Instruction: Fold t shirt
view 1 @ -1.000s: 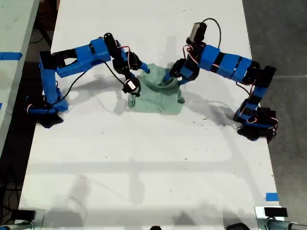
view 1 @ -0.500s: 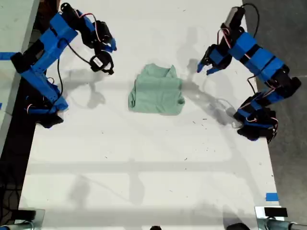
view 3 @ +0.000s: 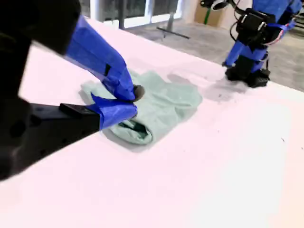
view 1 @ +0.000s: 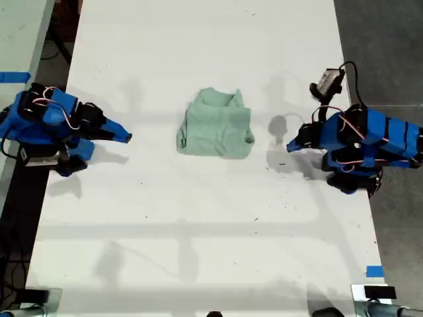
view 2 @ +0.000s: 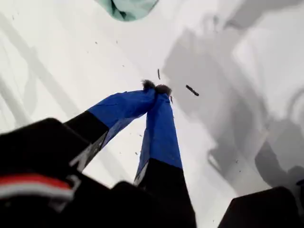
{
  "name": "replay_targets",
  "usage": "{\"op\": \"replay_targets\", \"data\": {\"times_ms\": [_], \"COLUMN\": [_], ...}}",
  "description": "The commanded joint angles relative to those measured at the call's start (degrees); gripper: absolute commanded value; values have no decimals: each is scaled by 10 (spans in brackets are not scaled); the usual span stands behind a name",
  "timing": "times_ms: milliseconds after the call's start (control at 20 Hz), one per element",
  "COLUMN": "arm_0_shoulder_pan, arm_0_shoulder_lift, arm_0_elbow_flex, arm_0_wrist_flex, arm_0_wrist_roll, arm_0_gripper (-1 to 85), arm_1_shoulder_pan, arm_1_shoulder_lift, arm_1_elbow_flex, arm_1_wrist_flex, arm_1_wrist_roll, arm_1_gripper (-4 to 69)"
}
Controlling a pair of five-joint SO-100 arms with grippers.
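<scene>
White table [view 1: 198, 251], grey floor seen along the exterior view's right edge. The t shirt [view 1: 216, 125] is laid folded in a compact wrinkled bundle at upper centre of the exterior view, touched by nothing. My first gripper [view 1: 291, 146] is seen at the exterior view's right, clenched and empty, tips meeting. My second gripper [view 1: 125, 137] is parked at the exterior view's left, clenched, empty. Both are well apart from the shirt.
</scene>
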Motion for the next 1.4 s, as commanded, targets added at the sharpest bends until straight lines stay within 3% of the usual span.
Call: {"op": "replay_targets", "data": {"times_ms": [0, 150, 250, 300, 400, 550, 700, 800, 950, 1100, 1300, 1350], "arm_0_shoulder_pan": [38, 39, -4, -21, -16, -27, -6, 16, -4, 5, 0, 0], "arm_0_shoulder_lift": [175, 194, 192, 192, 192, 193, 193, 193, 192, 192, 192, 192], "arm_0_elbow_flex": [181, 247, 252, 258, 279, 288, 289, 287, 281, 284, 283, 283], "arm_0_wrist_flex": [-40, -72, -67, -64, -66, -102, -112, -141, -76, -76, -76, -76], "arm_0_wrist_roll": [-14, 35, 92, 95, 18, 59, 70, 93, 99, 98, 97, 97], "arm_0_gripper": [-3, -3, -3, -3, -2, 21, 117, 116, 119, 119, 119, 119], "arm_1_shoulder_pan": [2, 21, 31, 35, 25, 4, 9, 9, 6, 8, -14, -26], "arm_1_shoulder_lift": [197, 233, 233, 233, 234, 234, 234, 234, 234, 234, 234, 234], "arm_1_elbow_flex": [127, 238, 266, 280, 294, 295, 298, 298, 298, 298, 298, 298], "arm_1_wrist_flex": [-15, -66, -79, -79, -71, -68, -71, -72, -72, -72, -69, -69], "arm_1_wrist_roll": [-25, -57, -69, -64, -28, -11, -16, -18, -15, -14, 44, 96], "arm_1_gripper": [-2, 12, 12, 12, 12, -13, -14, -14, -14, -14, 125, 133]}}
